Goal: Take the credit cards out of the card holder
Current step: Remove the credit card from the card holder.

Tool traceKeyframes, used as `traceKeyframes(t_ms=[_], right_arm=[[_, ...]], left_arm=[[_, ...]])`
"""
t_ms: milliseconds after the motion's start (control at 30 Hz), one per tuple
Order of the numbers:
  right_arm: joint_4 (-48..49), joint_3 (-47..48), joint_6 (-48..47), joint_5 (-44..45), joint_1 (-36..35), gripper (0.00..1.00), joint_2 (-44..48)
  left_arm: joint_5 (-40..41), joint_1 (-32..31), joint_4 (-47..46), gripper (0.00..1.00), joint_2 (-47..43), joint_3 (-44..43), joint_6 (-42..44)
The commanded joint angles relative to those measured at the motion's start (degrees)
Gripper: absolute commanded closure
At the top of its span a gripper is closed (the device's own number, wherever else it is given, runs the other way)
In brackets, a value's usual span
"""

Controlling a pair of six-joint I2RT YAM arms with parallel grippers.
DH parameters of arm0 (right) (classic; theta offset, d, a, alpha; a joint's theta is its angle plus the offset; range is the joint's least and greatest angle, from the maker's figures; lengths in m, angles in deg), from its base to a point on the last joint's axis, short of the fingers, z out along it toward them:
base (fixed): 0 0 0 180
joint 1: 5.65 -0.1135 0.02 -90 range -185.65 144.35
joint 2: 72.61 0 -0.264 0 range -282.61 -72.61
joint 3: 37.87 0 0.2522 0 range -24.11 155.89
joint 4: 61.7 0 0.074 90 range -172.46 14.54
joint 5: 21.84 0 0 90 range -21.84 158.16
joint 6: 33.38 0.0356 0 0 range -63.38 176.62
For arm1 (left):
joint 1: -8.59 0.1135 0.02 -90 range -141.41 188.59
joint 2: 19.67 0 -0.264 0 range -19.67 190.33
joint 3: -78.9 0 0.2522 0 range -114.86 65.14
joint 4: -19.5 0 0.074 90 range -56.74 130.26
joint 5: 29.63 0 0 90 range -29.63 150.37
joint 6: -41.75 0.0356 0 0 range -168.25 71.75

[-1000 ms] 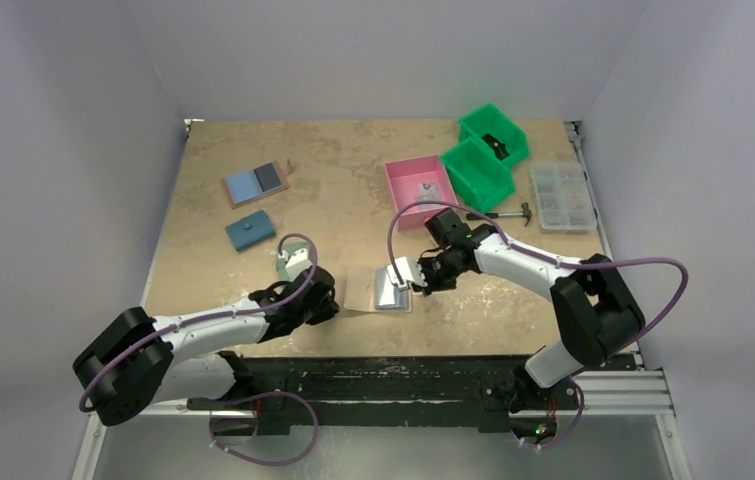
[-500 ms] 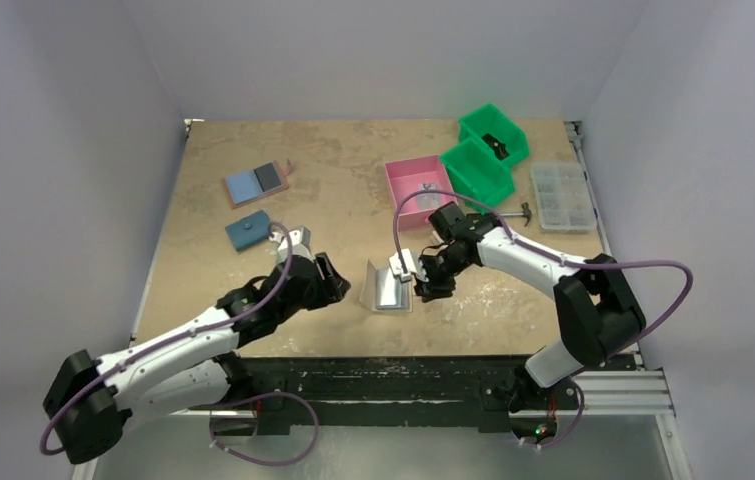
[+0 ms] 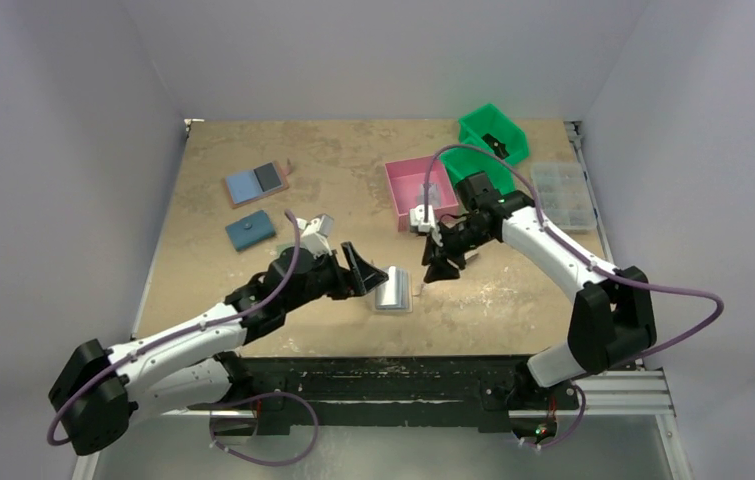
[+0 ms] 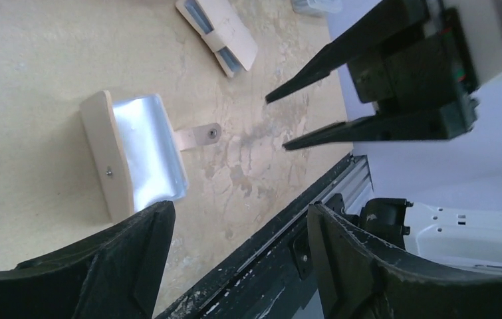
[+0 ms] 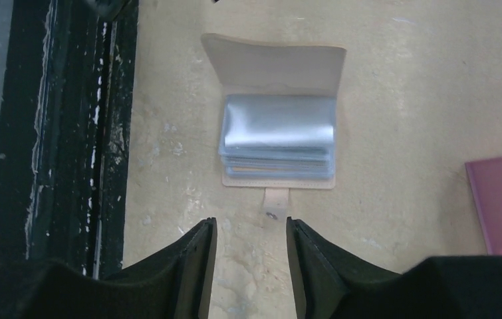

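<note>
The beige card holder (image 3: pixel 393 291) lies on the table near the front edge, its cover flap (image 5: pixel 274 63) folded back and its snap tab (image 5: pixel 276 203) pointing at my right gripper. Shiny clear sleeves (image 5: pixel 278 129) fill it. A thin yellowish edge in the stack hints at the credit cards (image 5: pixel 261 169), which glare otherwise hides. My left gripper (image 3: pixel 361 270) hovers open just left of the holder (image 4: pixel 135 156). My right gripper (image 3: pixel 437 264) hangs open a little to the right of it, nothing between its fingers (image 5: pixel 201 266).
A pink tray (image 3: pixel 403 185) and two green bins (image 3: pixel 498 125) stand at the back right, beside a clear parts box (image 3: pixel 561 195). An open blue-and-dark holder (image 3: pixel 256 182) and a teal one (image 3: pixel 250 231) lie at the left. A tan folded wallet (image 4: pixel 218 33) lies beyond.
Both grippers have opened and let go of the holder. The left one moved up and right towards it; the right one drew back up. The flap now stands up.
</note>
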Motion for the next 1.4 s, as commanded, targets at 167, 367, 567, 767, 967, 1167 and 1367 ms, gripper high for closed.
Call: traceKeyframes(t_ms=[167,367,567,767,967,1167,1367], right_arm=[[4.3,-1.97,14.9,-6.8,9.42,0.65,0.46],[4.93,-2.29,16.4,-5.92,10.29,0.7,-1.56],[6.48,-3.29,17.43,-3.85,10.32,0.7,-1.1],[6.62,-3.42,17.45,-3.53,10.3,0.7,-1.63],[6.71,-3.68,17.4,-3.35,10.34,0.7,-1.65],[6.71,-3.86,17.36,-3.26,10.29,0.7,-2.09],[6.79,-4.13,17.32,-3.7,10.14,0.7,-2.25]], left_arm=[[3.62,-4.88,0.97,0.28,14.56,-10.33,-1.07],[15.68,-8.46,18.57,0.3,29.62,-22.25,-2.69],[21.44,-8.9,23.59,0.33,35.72,-25.3,-2.9],[20.94,-8.89,22.98,0.33,38.99,-25.91,-1.27],[17.75,-8.91,19.83,0.31,40.14,-25.38,-0.41],[14.93,-8.54,16.73,0.3,39.21,-23.28,0.22],[14.35,-8.18,15.52,0.29,39.42,-22.3,0.32]])
